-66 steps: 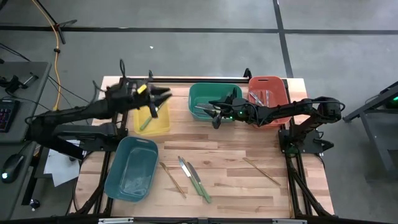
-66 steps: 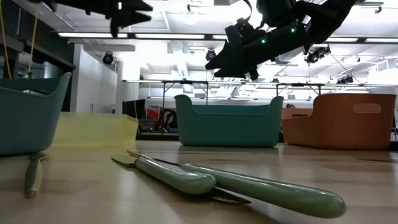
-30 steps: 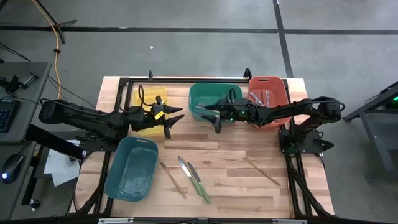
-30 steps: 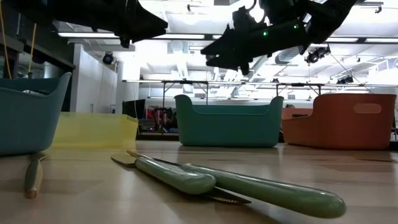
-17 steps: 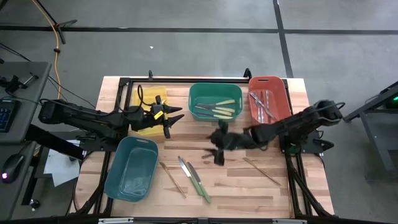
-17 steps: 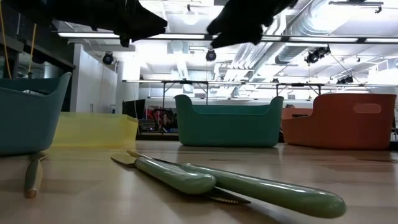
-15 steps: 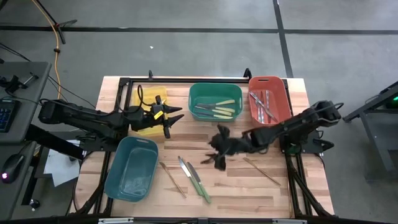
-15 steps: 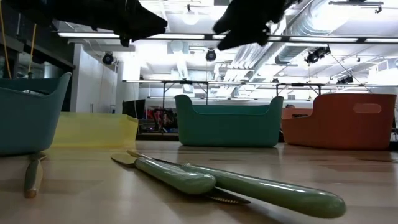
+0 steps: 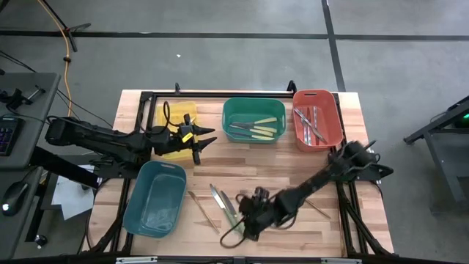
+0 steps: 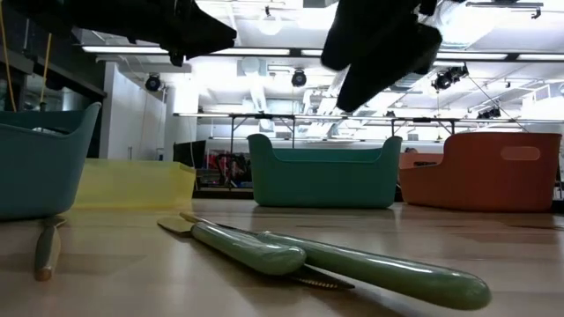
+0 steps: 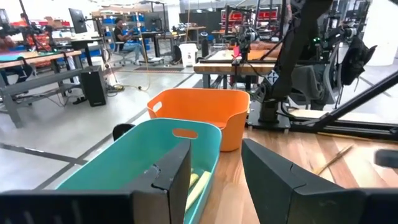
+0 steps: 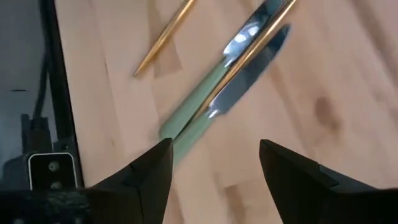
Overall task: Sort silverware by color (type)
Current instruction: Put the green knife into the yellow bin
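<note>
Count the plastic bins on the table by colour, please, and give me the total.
Yellow bin: 1
Green bin: 1
Red bin: 1
Teal bin: 1
Total: 4

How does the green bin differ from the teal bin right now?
The green bin sits along the table's far edge, between the yellow and red bins; the teal bin sits nearer the front, on the left. The green bin holds several pale-handled utensils; no utensil shows in the teal bin. The green bin lies crosswise; the teal bin runs front to back, slightly tilted. Both are open rectangular plastic bins.
</note>
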Controlling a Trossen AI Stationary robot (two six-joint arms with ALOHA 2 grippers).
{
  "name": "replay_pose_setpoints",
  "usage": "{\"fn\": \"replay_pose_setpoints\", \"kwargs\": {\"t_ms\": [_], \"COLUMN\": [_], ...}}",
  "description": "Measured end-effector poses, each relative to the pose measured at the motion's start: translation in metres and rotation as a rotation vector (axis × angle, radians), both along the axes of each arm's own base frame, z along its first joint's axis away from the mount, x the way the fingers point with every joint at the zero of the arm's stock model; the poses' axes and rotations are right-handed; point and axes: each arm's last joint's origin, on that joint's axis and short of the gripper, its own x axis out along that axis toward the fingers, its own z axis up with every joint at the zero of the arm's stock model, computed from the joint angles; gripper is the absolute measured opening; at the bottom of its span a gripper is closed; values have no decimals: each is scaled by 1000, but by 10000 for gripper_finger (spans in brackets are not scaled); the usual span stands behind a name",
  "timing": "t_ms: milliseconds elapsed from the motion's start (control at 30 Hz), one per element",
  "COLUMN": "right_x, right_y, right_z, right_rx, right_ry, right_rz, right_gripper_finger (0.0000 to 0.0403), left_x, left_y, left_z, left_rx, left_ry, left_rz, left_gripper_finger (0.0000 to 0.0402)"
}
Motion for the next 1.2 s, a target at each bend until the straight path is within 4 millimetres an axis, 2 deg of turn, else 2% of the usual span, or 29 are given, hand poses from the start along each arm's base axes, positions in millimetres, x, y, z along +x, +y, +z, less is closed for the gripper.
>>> {"fn": "replay_pose_setpoints", "kwargs": {"t_ms": [267,533,933,1200], "right_x": [25,40,36,43], "right_y": [46,73,75,71], "right_z": [-19,-39,-46,-46], "right_rx": [-33,-12,34,96], "right_ry": [149,186,250,241], "right_rz": [-64,-138,-266,-310], "right_gripper_finger": [222,222,222,222], "left_x": [0,0,0,0], "left_y": [-6,-15,-16,-16], "left_z": [-1,-2,1,5], "left_rx": [-117,-225,-228,-182], "left_ry": [-23,-44,-72,-101], "left_rz": [-26,-62,-66,-70], "left_gripper_finger": [133,133,133,133]}}
